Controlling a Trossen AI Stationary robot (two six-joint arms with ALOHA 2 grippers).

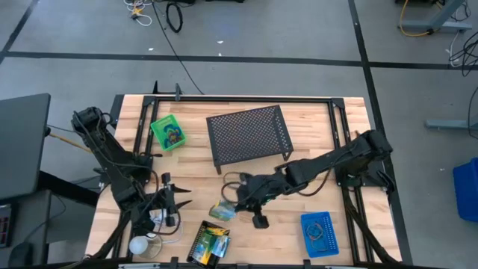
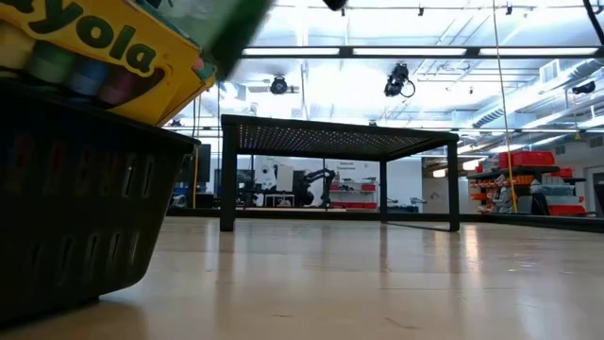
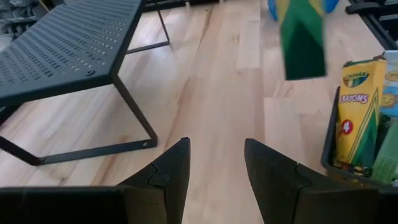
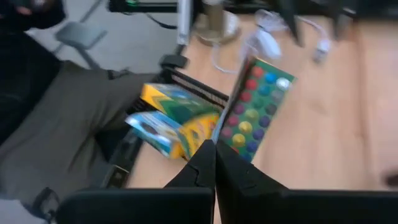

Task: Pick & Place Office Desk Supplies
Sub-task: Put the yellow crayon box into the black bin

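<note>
The right pincer (image 1: 225, 210) is clamped flat on a green packet (image 4: 255, 106) and holds it lifted clear of the bench, near the front edge, seemingly so it can be dropped into the black tray (image 1: 208, 244) of crayon boxes just beside and in front of it. The left pincer (image 3: 216, 163) waits half open and empty by the front left corner, near the white ball (image 1: 139, 244).
</note>
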